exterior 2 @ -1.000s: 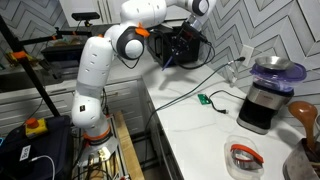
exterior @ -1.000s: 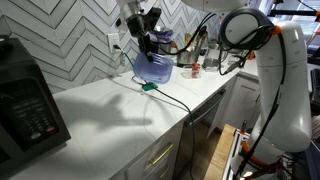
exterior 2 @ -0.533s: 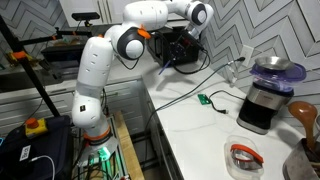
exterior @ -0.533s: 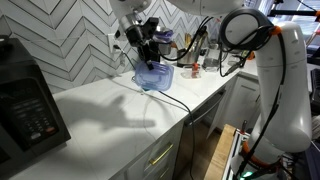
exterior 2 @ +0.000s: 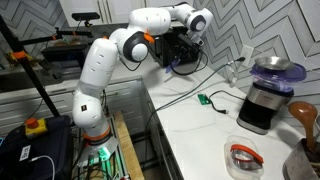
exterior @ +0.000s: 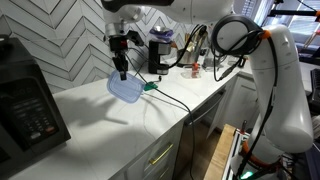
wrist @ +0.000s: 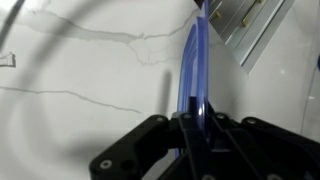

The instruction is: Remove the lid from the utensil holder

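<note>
Item: lid (exterior: 126, 90), pale blue, translucent, hanging clear of the bench (exterior: 110, 125) directly below the gripper (exterior: 120, 68), with its upper rim sitting in the jaws. In the wrist view the lid (wrist: 190, 65) is showing edge-on, its long axis running straight out from the jaws and away from the gripper (wrist: 192, 118); in an exterior view its broad face is slanting rather than hanging plumb. The jaws are clamping the lid's rim, one on each face. Green board (exterior: 148, 87) and black cable (exterior: 172, 102) are lying on the bench just beside and below the jaws, apart from the lid. Black machine (exterior: 158, 55) is standing near, beyond the jaws. Utensil holder (exterior 2: 300, 160) is sitting well apart from the jaws, past that machine.
</note>
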### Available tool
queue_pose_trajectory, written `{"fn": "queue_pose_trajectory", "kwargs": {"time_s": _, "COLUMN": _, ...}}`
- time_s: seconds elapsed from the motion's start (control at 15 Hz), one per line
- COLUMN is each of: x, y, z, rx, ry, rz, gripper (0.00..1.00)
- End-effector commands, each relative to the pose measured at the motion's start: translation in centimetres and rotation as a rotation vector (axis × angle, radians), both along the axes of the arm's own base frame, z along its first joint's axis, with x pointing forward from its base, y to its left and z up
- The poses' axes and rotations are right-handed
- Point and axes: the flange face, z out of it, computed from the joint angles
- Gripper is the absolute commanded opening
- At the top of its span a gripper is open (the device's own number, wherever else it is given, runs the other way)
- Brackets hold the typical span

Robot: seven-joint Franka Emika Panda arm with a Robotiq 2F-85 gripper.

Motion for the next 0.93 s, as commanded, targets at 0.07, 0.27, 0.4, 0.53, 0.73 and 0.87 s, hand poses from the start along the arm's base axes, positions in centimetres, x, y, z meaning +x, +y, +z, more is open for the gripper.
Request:
{"fn": "queue_pose_trajectory", "kwargs": {"time_s": 0.07, "x": 2.6, "y": -2.3, "z": -5.0, "rx": 0.022, "ry": 0.119, "rz": -0.208, "gripper": 0.02}}
{"fn": "queue_pose_trajectory", "kwargs": {"time_s": 0.27, "x": 2.9, "y": -2.8, "z": -8.6, "rx": 0.076, "ry": 0.254, "rz": -0.242, "gripper": 0.02}}
{"fn": "queue_pose_trajectory", "kwargs": {"time_s": 0.4, "x": 3.1, "y": -3.1, "z": -10.4, "rx": 0.149, "ry": 0.316, "rz": -0.243, "gripper": 0.02}}
{"fn": "queue_pose_trajectory", "kwargs": {"time_s": 0.53, "x": 3.1, "y": -3.3, "z": -11.3, "rx": 0.198, "ry": 0.363, "rz": -0.255, "gripper": 0.02}}
{"fn": "queue_pose_trajectory", "kwargs": {"time_s": 0.73, "x": 3.4, "y": -4.0, "z": -12.2, "rx": 0.226, "ry": 0.395, "rz": -0.305, "gripper": 0.12}}
{"fn": "queue_pose_trajectory", "kwargs": {"time_s": 0.87, "x": 3.7, "y": -4.5, "z": -12.3, "rx": 0.237, "ry": 0.395, "rz": -0.342, "gripper": 0.37}}
